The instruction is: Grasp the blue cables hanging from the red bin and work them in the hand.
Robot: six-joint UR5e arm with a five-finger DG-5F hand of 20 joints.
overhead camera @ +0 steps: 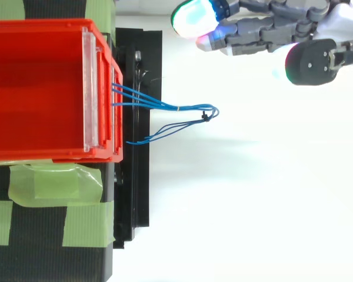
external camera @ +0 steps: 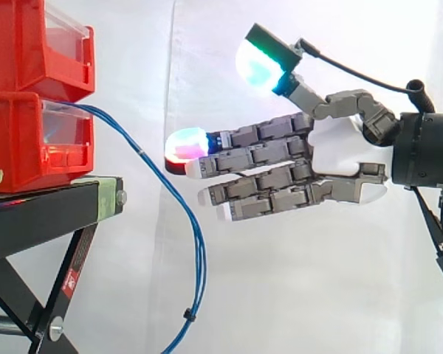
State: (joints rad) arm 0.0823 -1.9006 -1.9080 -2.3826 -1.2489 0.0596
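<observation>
Thin blue cables [external camera: 200, 273] droop in a loop from the red bin [external camera: 15, 147] at left. The robot hand [external camera: 332, 151], right of them, is spread flat and empty. They look light and floppy; the bundled hanging stretch seems the best place to grasp.

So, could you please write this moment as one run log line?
hand: open, fingers straight, holding nothing | blue cables: hanging from red bin, untouched | phase: pre-grasp
</observation>
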